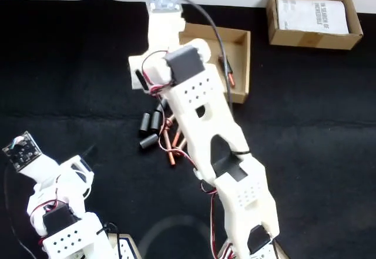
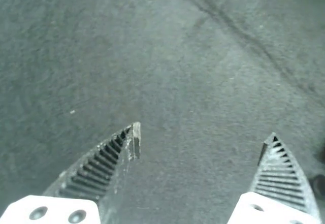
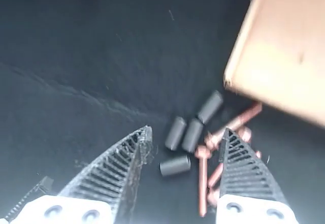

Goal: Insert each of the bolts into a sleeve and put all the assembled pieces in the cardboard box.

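Right gripper [image 3: 188,131] held with toothed black jaws apart and empty, close to the loose parts.
Four short black cylindrical sleeves [image 3: 193,135] are clustered near the middle of the black cloth-covered tabletop [image 1: 317,153]. Several loose copper-coloured bolts [image 3: 203,183] are piled just beside them. An open brown cardboard box [image 1: 238,41] is set just beyond, toward the far edge, and one bolt-like piece [image 1: 228,74] is seen lying inside it. The left gripper [image 2: 204,130], jaws wide and empty, is held over bare cloth near the near left corner.
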